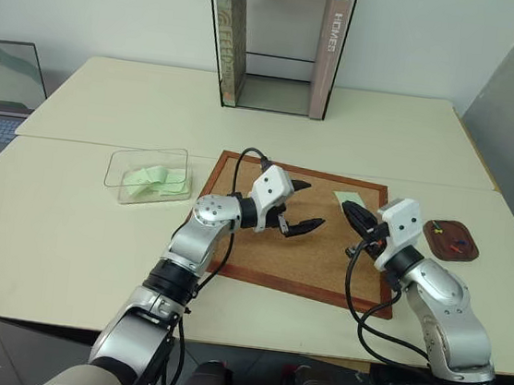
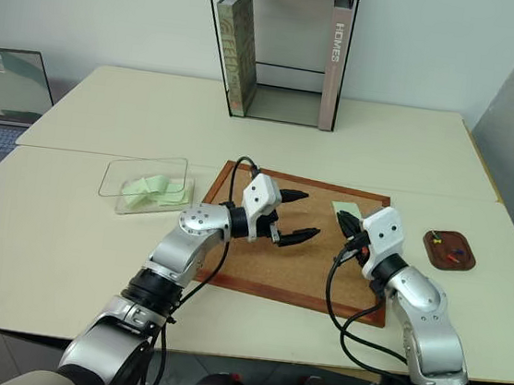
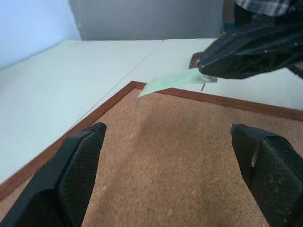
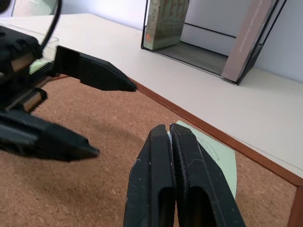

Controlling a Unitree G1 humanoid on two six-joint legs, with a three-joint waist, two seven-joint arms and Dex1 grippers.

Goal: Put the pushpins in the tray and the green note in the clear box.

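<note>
Mint-green note (image 3: 176, 79) runs right to left in the left wrist view, its free end drooping toward the corkboard (image 1: 298, 244). We see our right gripper (image 1: 358, 219) clamped on it, and our left gripper (image 1: 299, 205) spread wide, empty.

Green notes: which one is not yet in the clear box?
The green note at the corkboard's far edge, pinched by the right gripper; others lie in the clear box.
</note>
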